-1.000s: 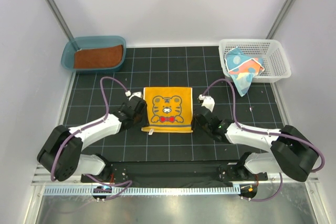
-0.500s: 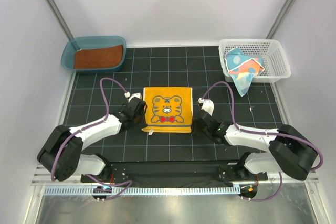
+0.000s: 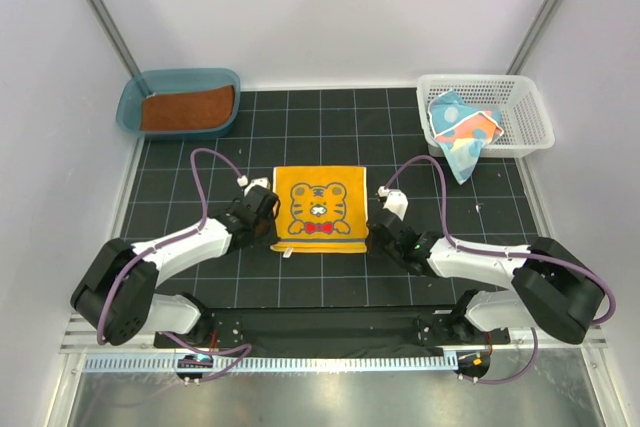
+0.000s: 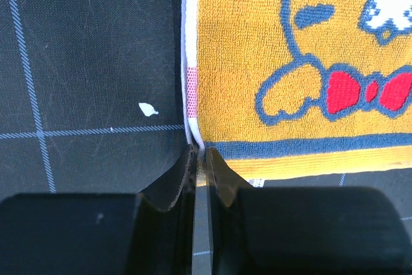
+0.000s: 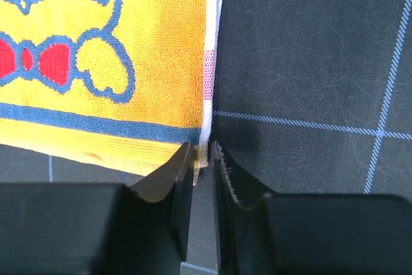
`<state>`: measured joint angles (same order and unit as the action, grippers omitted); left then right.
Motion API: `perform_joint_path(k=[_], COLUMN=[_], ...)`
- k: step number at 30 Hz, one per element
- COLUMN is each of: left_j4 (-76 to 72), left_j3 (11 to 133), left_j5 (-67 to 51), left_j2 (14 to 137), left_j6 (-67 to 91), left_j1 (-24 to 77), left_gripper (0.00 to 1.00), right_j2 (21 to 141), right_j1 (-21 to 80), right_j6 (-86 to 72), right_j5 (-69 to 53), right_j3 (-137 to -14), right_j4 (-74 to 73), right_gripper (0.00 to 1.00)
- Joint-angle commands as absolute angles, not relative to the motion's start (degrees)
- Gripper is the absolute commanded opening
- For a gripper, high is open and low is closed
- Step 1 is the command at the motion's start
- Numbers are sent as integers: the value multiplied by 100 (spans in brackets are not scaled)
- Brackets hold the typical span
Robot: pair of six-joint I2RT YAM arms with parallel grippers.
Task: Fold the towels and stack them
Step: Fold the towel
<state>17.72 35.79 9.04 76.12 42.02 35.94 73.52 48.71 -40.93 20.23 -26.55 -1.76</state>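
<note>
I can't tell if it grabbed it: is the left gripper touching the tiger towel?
Touching. Left wrist view shows the left gripper pinching the towel at its corner.

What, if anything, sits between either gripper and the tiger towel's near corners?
Nothing visible. The left gripper is pinched on the near-left corner of the yellow tiger towel; the right gripper straddles the near-right corner, jaws narrowly apart.

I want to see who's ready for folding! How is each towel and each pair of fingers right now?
tiger towel: spread flat, picture up
brown towel: flat in the teal tub
spotted towel: crumpled, hanging over the basket rim
left fingers: shut on the tiger towel's near corner
right fingers: almost shut around its other near corner, slim gap showing
</note>
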Motion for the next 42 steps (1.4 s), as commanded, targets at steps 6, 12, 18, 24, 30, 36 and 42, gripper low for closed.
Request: perform_joint_path(k=[6, 12, 18, 24, 30, 36, 42], left_j4=[1925, 1995, 2021, 2135, 2232, 2320, 2206], left_j3=[3744, 3814, 3832, 3858, 3894, 3797, 3569], left_j5=[1020, 1020, 1019, 1072, 1099, 1116, 1142], left_j2=[7418, 7365, 7330, 7102, 6926, 6838, 6926], left_j6=[4175, 4131, 4122, 4148, 4175, 4218, 4315], left_j1=[3612, 3612, 3612, 3621, 3612, 3621, 3621], left_gripper=[15, 13, 4, 0, 0, 0, 0], right_j2=[7278, 7154, 7102, 6909, 6750, 6767, 6978], right_j1=[4904, 4904, 4904, 4922, 4992, 5133, 5221], right_j6=[-4157, -4104, -4087, -4061, -4052, -4078, -4184], right_j5=[2109, 2118, 2083, 2074, 2109, 2153, 2101], right_j3=[-2795, -2926, -2988, -3085, -3190, -3217, -3050], right_j4=[-87, -263, -369, -606, -799, -861, -660], right_gripper=[13, 12, 12, 10, 9, 9, 9])
